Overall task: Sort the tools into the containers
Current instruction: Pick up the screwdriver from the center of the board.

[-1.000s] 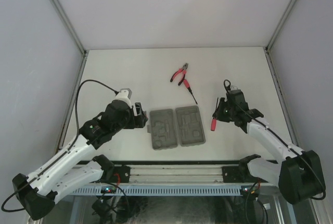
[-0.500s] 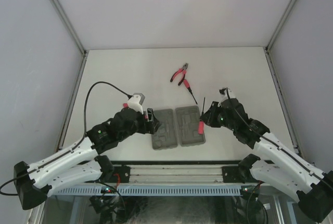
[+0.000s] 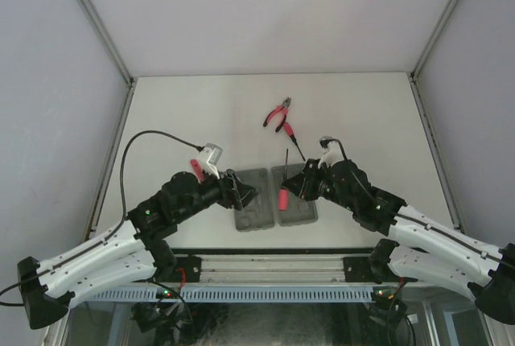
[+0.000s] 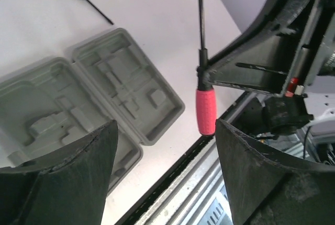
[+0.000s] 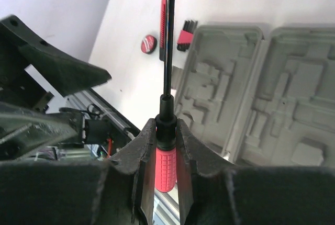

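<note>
The grey tool case [image 3: 294, 195] lies open in two halves near the table's front edge. My right gripper [image 3: 294, 184] hangs over its right half, shut on a long thin screwdriver [image 5: 166, 168] at the black collar above the red handle. The screwdriver's shaft [image 4: 200, 21] points toward the far side. My left gripper [image 3: 241, 191] is open and empty above the case's left half [image 4: 36, 104]. Red-handled pliers [image 3: 278, 114] and a short red-black driver [image 3: 290, 133] lie beyond the case. A round red disc [image 5: 148, 43] and a comb-like piece [image 5: 186, 35] lie left of the case.
A metal rail [image 3: 265, 261] runs along the table's near edge just in front of the case. Grey walls close in the table on the left, right and far sides. A thin red bar [image 5: 163, 18] lies next to the comb-like piece.
My right arm has carried the screwdriver leftward from the right side of the table to over the case. My left arm has swung right and up to the case's left half.
</note>
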